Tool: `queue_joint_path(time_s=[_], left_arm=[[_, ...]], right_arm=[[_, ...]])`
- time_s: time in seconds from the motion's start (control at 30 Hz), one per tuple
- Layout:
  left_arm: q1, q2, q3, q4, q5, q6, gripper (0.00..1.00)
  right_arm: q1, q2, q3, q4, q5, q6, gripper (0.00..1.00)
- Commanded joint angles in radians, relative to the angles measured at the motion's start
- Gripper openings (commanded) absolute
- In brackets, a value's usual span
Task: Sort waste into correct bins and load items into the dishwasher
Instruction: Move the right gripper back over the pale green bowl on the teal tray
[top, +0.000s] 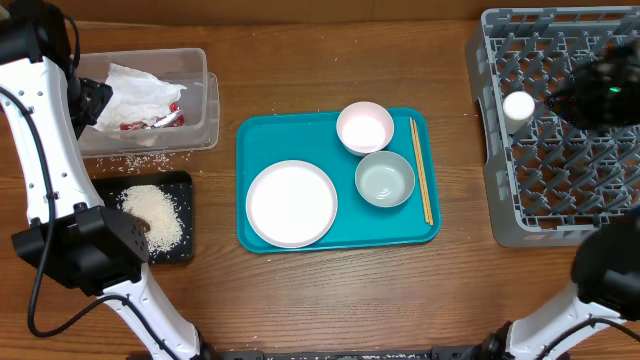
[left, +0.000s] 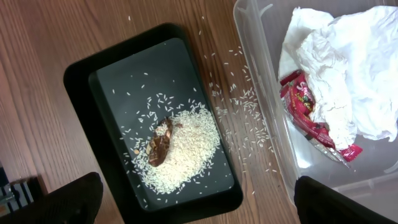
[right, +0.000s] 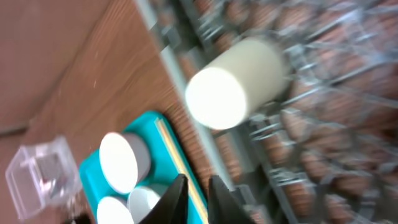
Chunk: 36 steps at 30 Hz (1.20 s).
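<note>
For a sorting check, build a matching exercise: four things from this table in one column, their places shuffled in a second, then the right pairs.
1. crumpled white paper napkin
2. pile of white rice grains
3. small white cup
4. pair of thin wooden chopsticks

A. light-grey plastic dish rack
B. teal serving tray
C. clear rectangular plastic tub
D. flat black rectangular tray

Pairs: 1-C, 2-D, 3-A, 4-B.

No legible text anywhere, white print on the red sauce packet (left: 306, 111), too blurred to read
</note>
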<state>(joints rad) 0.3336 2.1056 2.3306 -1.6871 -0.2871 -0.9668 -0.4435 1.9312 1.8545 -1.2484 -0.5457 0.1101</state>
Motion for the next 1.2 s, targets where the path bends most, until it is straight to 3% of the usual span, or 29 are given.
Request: queue_joint_path(time_s=[0.0, 0.17, 0.3, 0.47, 0.63, 1.17], left_arm=[[-0.007, -0.019, 0.0, -0.003, -0.007, -0.013, 1.0], [-0.007, -0.019, 0.0, -0.003, -0.007, -0.013, 1.0], [-0.007, -0.019, 0.0, -0.003, -0.007, -0.013, 1.0], [-0.007, -0.019, 0.0, -0.003, -0.007, -0.013, 1.0], [-0.007, -0.019, 0.0, -0.003, -0.007, -0.013, 1.0], [-0.007, -0.019, 0.0, -0.003, -0.007, -0.013, 1.0]], right_arm=[[0.105, -0.032, 0.004, -0.023, 0.003, -0.014, 0.13], [0.216, -0.043, 0.003, -0.033, 0.149, -0.01, 0.2], [0.277, -0.029, 0.003, -0.044, 0.305, 0.062, 0.08], [0.339, -0.021, 0.003, -0.053, 0.362, 0.061, 0.08], [0.341, -0.016, 0.003, 0.084, 0.612, 0.135, 0.08], [0.246, 0.165, 0.003, 0.283, 0.649, 0.134, 0.04]])
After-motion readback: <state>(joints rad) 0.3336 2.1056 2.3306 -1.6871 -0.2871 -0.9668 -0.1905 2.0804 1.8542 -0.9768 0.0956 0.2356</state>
